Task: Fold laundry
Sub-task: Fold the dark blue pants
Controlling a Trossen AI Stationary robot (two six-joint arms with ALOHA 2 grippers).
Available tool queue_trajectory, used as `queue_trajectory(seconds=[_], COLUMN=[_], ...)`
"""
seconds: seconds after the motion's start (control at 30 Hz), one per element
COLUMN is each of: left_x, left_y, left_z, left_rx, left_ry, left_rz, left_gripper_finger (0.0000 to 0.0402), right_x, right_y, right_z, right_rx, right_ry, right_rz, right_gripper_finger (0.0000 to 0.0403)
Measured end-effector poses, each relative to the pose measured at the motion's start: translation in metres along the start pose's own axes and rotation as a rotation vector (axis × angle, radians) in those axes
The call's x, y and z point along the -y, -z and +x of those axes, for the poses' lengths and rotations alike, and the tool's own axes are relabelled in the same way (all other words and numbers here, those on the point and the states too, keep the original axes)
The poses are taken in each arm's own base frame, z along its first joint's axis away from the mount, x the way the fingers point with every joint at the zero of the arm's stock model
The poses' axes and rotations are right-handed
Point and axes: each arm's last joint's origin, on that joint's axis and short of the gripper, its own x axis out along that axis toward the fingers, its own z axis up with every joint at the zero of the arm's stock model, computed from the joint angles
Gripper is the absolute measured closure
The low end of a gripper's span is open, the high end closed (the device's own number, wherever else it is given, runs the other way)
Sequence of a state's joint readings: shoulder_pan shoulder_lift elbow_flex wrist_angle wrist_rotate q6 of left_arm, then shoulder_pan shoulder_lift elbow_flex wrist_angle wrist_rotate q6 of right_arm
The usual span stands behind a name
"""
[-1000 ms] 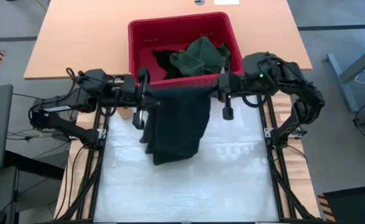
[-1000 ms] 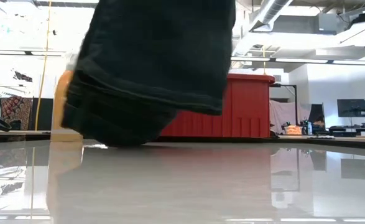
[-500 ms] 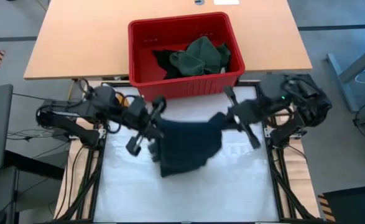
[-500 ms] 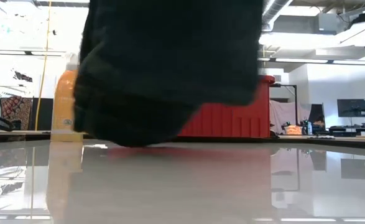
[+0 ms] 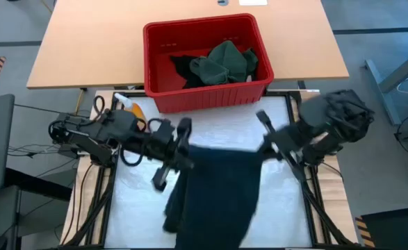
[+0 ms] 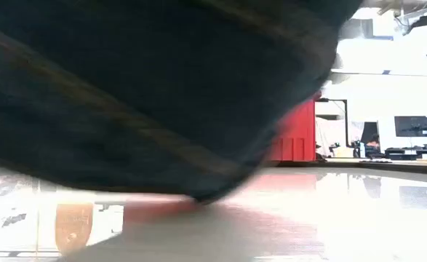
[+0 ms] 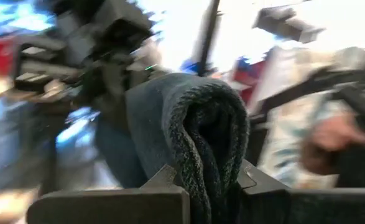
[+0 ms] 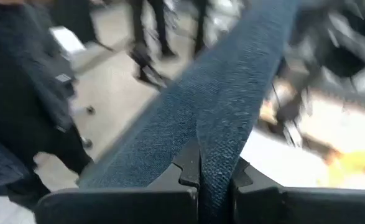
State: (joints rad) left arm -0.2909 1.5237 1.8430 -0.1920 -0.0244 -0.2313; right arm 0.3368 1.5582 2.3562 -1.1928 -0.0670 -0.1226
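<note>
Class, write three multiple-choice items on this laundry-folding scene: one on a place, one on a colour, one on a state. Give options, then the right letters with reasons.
1. Where are the rumpled dark green clothes?
A. in the red plastic bin
B. on the floor
C. on an arm

2. What colour is the bin?
A. blue
B. red
C. white

3. How is the dark cloth garment held?
A. by neither claw
B. by one claw
C. by both claws

Answers:
1 A: they sit inside the bin's walls.
2 B: its walls are red.
3 C: the left claw and the right claw are each shut on a top corner.
</note>
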Motion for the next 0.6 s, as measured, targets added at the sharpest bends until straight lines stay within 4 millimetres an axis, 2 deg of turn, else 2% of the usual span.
queue_trajectory(seconds=[0.07,0.17,0.27,0.33,0.4,0.5,0.6], left_x=[-0.017,-0.050,-0.094,-0.119,-0.139,-0.157,-0.164], left_y=[0.012,0.044,0.083,0.100,0.108,0.113,0.102], left_z=[-0.001,0.002,0.002,-0.006,-0.019,-0.035,-0.048], left_rx=[-0.106,-0.288,-0.431,-0.482,-0.505,-0.510,-0.472], left_ry=[-0.124,-0.258,-0.370,-0.430,-0.473,-0.497,-0.454], left_rz=[-0.027,-0.040,-0.047,-0.057,-0.052,-0.040,-0.013], left_gripper_finger=[0.0391,0.0393,0.0394,0.0394,0.0394,0.0394,0.0394], right_x=[0.016,0.044,0.077,0.098,0.115,0.132,0.144], right_y=[0.013,0.039,0.074,0.098,0.119,0.143,0.150], right_z=[0.006,0.026,0.053,0.066,0.073,0.081,0.083], right_rx=[-0.112,-0.281,-0.429,-0.492,-0.535,-0.570,-0.534], right_ry=[0.056,0.149,0.231,0.285,0.326,0.366,0.400], right_rz=[0.082,0.188,0.284,0.346,0.391,0.433,0.444], right_gripper_finger=[0.0366,0.0366,0.0366,0.0366,0.0366,0.0366,0.0366])
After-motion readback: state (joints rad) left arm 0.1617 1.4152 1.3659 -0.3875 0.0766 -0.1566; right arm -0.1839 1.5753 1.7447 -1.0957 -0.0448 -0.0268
